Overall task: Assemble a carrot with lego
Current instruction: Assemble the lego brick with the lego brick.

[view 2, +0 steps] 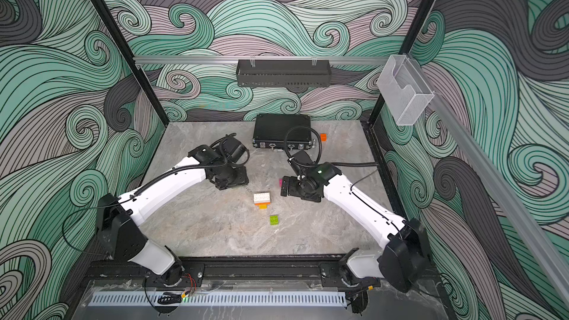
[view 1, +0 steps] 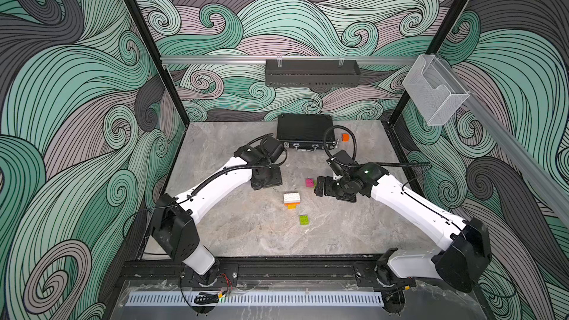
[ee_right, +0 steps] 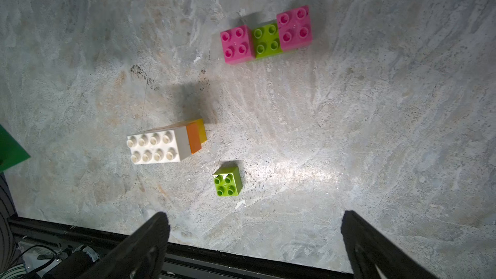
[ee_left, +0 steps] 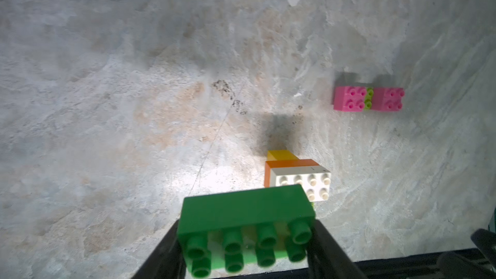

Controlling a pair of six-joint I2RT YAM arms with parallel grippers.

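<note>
In the left wrist view my left gripper (ee_left: 247, 240) is shut on a dark green two-by-four brick (ee_left: 245, 208), studs facing the camera. It hovers above the table (view 1: 246, 235), left of the carrot's stacked start (view 1: 291, 200): a white brick over orange over yellow (ee_right: 161, 143). Two pink bricks sit on a lime brick (ee_right: 267, 36) as a small row (view 1: 310, 183), just beside my right gripper (view 1: 317, 186). That right gripper (ee_right: 256, 217) is open and holds nothing. A loose lime brick (view 1: 304, 219) lies in front of the stack (view 2: 262, 199).
A flat black ribbed case (view 1: 303, 130) lies at the back of the table with a small plain orange cube (view 1: 345, 137) at its right end. A black tray (view 1: 311, 72) hangs on the back wall, and a clear holder (view 1: 434, 87) on the right rail.
</note>
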